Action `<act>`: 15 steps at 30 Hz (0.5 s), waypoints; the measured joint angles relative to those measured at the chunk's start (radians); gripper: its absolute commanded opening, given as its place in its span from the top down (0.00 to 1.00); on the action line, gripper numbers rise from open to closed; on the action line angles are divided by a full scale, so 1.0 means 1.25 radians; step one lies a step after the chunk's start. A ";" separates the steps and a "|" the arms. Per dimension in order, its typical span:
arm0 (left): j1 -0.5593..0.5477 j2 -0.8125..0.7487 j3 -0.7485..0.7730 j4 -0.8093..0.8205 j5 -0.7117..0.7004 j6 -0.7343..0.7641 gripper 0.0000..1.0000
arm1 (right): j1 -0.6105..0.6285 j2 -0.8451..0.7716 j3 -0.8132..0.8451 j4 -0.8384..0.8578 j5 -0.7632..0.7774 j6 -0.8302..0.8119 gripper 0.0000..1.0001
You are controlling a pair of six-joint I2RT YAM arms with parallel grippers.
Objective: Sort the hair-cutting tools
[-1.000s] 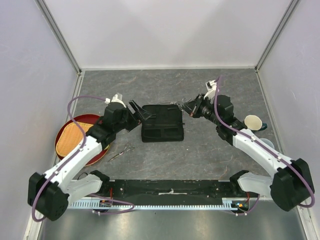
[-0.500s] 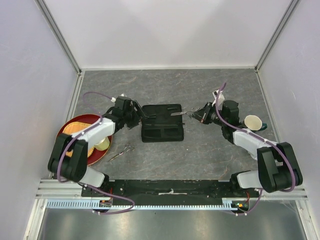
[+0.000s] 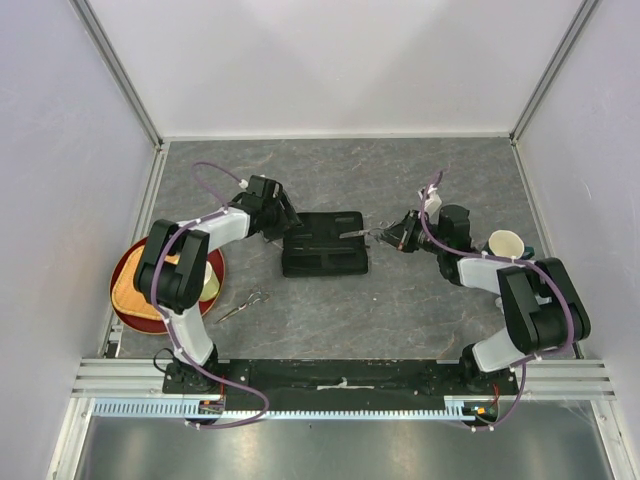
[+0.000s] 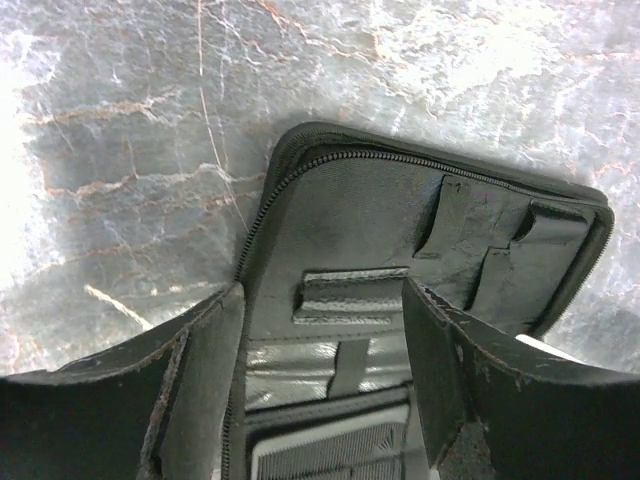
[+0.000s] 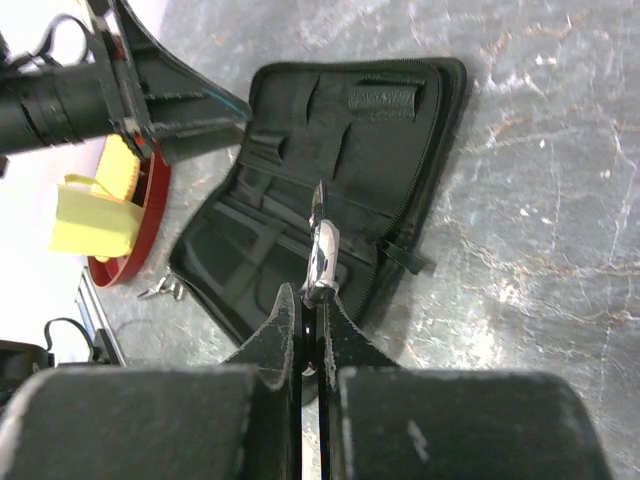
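scissors, silver, first pair (image 5: 320,250): pinched in the right gripper (image 5: 312,300), jaws closed tight on it, tips out over the right side of the open black case (image 3: 325,255). contact with the case cannot be told.
scissors, second pair (image 3: 243,303): flat on the table (image 3: 400,300), between the case and the red tray (image 3: 120,305).
left gripper (image 4: 325,300): jaws spread wide, nothing between them, at the case's far-left corner.
pale cup (image 3: 505,243): beside the right arm.
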 measured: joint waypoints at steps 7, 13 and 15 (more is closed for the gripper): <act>0.015 0.060 0.063 -0.028 0.007 0.027 0.37 | 0.000 0.044 0.002 -0.009 -0.002 -0.031 1.00; 0.017 0.070 0.073 -0.031 0.009 0.043 0.40 | -0.007 0.086 0.018 0.017 -0.012 -0.041 1.00; 0.017 0.072 0.075 -0.031 0.010 0.046 0.41 | -0.014 0.097 0.019 0.033 -0.020 -0.038 1.00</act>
